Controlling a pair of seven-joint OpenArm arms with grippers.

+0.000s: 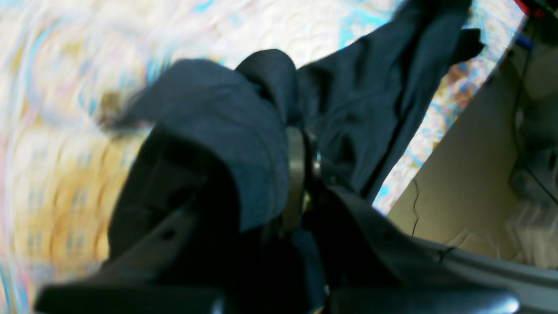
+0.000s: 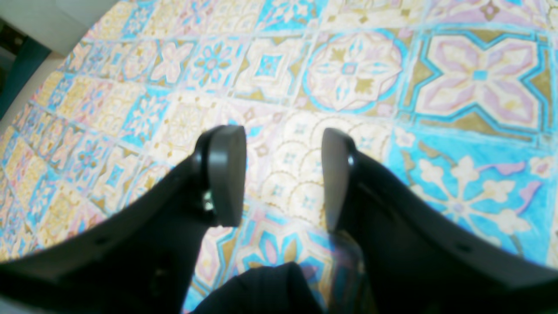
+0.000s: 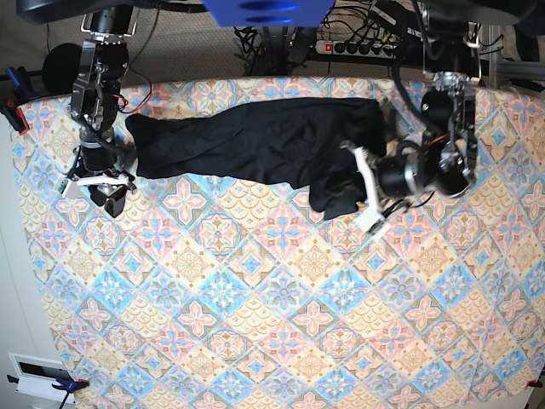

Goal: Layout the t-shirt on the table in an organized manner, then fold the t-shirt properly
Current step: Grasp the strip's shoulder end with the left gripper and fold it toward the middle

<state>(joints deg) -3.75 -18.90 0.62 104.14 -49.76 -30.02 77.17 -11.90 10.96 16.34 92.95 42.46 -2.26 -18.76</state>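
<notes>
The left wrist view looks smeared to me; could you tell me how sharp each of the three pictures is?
Left wrist view: motion blur smears the table pattern; the t-shirt is soft too. Right wrist view: sharper, tiles readable, slightly soft near the right gripper. Base view: evenly lit and sharp overall.

Robotics lab bench: 2 arms over a patterned table (image 3: 255,324), power strip (image 3: 362,47) and cable tangle (image 3: 272,34) behind.

power strip (image 3: 358,47) with tangled cables beyond the far edge, round black object (image 3: 58,68) at far left
</notes>
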